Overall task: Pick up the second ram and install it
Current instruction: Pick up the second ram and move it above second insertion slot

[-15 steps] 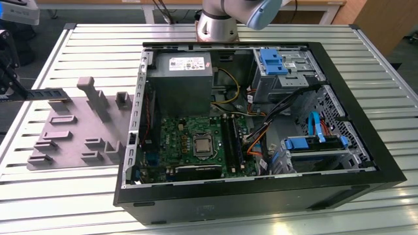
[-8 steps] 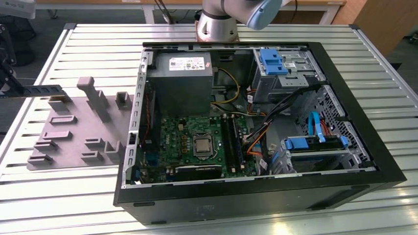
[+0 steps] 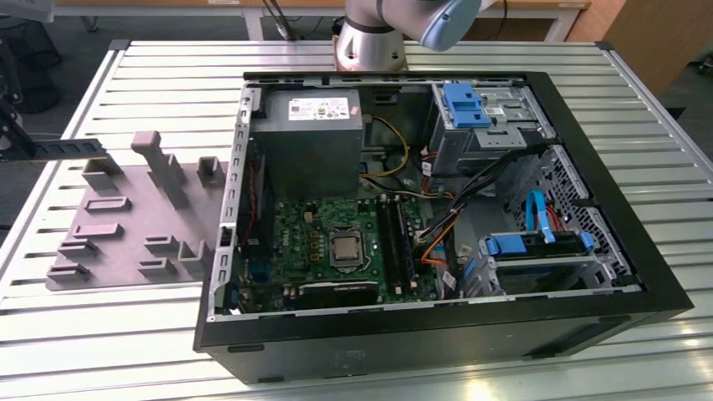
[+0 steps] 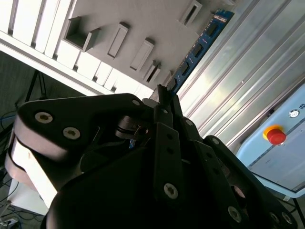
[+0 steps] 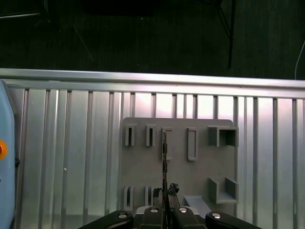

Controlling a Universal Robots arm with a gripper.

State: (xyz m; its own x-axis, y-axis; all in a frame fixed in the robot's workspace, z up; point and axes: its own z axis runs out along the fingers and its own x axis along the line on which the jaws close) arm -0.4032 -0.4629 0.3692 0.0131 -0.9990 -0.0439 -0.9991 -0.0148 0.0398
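Note:
My gripper (image 4: 164, 94) is shut on the second ram (image 4: 200, 45), a thin blue-green board with dark chips that sticks out past the fingertips. In the first wrist view the ram (image 5: 164, 157) appears edge-on as a thin line above the grey fixture plate (image 5: 178, 167), with the gripper (image 5: 164, 194) clamped on its near end. In the exterior view the ram (image 3: 69, 149) hangs level over the far corner of the fixture plate (image 3: 123, 225) on the exterior view's left, held by the gripper (image 3: 19, 149) at the picture's edge. The motherboard's long black slots (image 3: 396, 238) lie inside the open computer case (image 3: 446, 326).
Grey fixture blocks (image 3: 162, 167) stand up from the plate. The case holds a power supply (image 3: 306, 134), blue drive cages (image 3: 462, 104) and loose cables. A pale box with a red stop button (image 4: 276, 135) sits beside the slatted metal table (image 3: 167, 67). The arm's base (image 3: 373, 38) stands behind the case.

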